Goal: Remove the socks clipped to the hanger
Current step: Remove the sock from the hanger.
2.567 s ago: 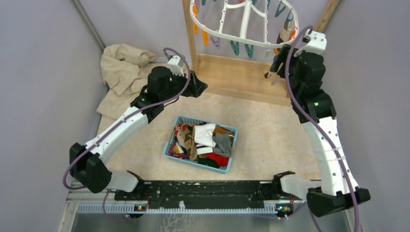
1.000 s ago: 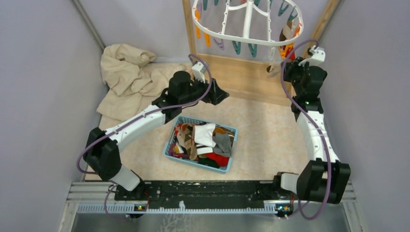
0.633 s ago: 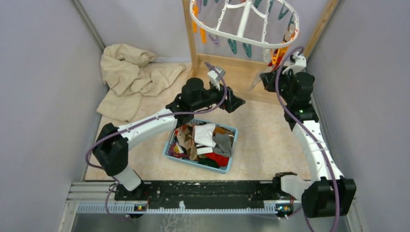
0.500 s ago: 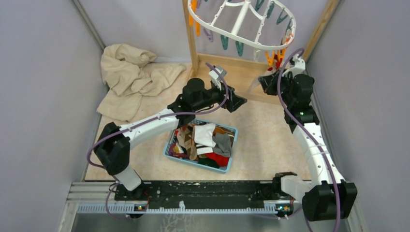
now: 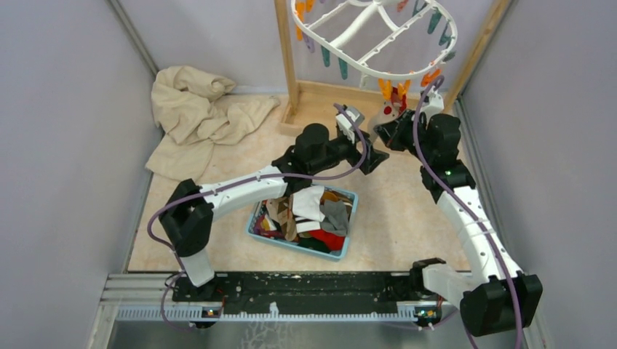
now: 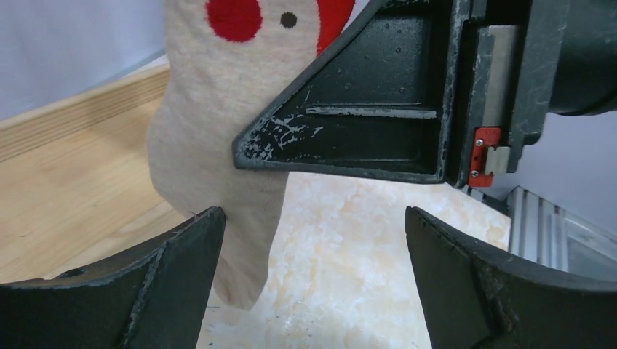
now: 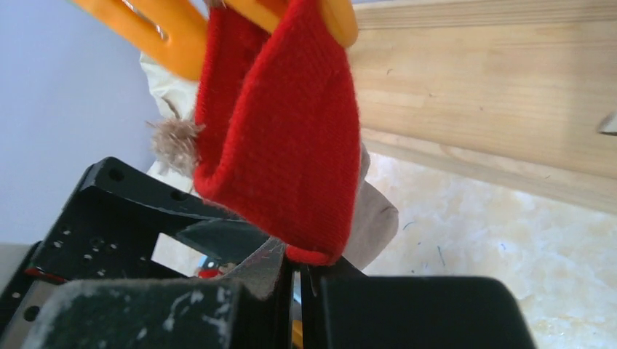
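The white hanger [image 5: 372, 35] hangs tilted at the top, with orange clips [image 5: 393, 89] on its near rim. From an orange clip [image 7: 324, 16] hangs a sock with a red cuff [image 7: 285, 142] and a beige, red-spotted body [image 6: 217, 149]. My right gripper [image 7: 300, 280] is shut at the sock's middle, just below the rim [image 5: 393, 132]. My left gripper [image 6: 313, 280] is open wide right beside it [image 5: 375, 157]. The beige sock hangs by its left finger [image 6: 171, 287], and the right gripper's black finger crosses in front. Several socks [image 5: 314, 211] lie in the basket.
A blue basket [image 5: 256, 219] stands mid-table under the left arm. A large beige cloth [image 5: 195, 109] is heaped at the back left. The wooden rack post [image 5: 285, 51] and its base board [image 5: 324, 109] stand at the back. Purple walls close in both sides.
My left arm has stretched right toward the hanging sock, and its jaws have opened fully. My right gripper has come down and to the left, now shut, and the hanger has tilted and swung with it.
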Robot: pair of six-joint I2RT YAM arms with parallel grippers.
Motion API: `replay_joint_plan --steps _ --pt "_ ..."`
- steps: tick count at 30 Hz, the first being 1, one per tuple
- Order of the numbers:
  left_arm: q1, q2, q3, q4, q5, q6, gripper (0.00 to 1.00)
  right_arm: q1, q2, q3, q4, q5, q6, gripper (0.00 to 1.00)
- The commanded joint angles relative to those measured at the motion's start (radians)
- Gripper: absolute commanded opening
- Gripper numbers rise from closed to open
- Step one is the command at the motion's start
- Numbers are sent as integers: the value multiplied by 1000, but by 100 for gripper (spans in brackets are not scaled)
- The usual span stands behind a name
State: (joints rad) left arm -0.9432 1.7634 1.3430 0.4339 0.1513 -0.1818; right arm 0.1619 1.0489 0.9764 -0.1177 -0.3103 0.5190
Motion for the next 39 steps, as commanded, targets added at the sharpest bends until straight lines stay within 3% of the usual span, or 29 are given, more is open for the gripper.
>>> replay_joint_plan --steps 1,11,14,15,18,21,24,32,39 --pt "-26 30 47 -11 -115 78 99 23 -35 63 0 -10 31 0" --pt "-38 90 102 -45 -232 133 97 29 -41 124 -57 -48 58 0" --pt "-38 93 101 -41 -246 133 83 30 -38 136 -66 -63 72 0" --pt "-38 93 100 -42 -247 133 69 31 -36 137 -69 -68 78 0" --pt "-38 96 107 -50 -237 139 44 30 -33 138 -78 -80 87 0" --pt "-38 95 110 -65 -236 140 32 30 -35 145 -96 -79 82 0" --pt "-38 77 90 -62 -236 135 28 30 -28 164 -140 -69 52 3" --pt "-39 43 23 -34 -249 120 26 30 2 245 -309 47 -109 35" --pt "-39 33 -5 -16 -265 112 26 30 11 320 -390 143 -205 45"
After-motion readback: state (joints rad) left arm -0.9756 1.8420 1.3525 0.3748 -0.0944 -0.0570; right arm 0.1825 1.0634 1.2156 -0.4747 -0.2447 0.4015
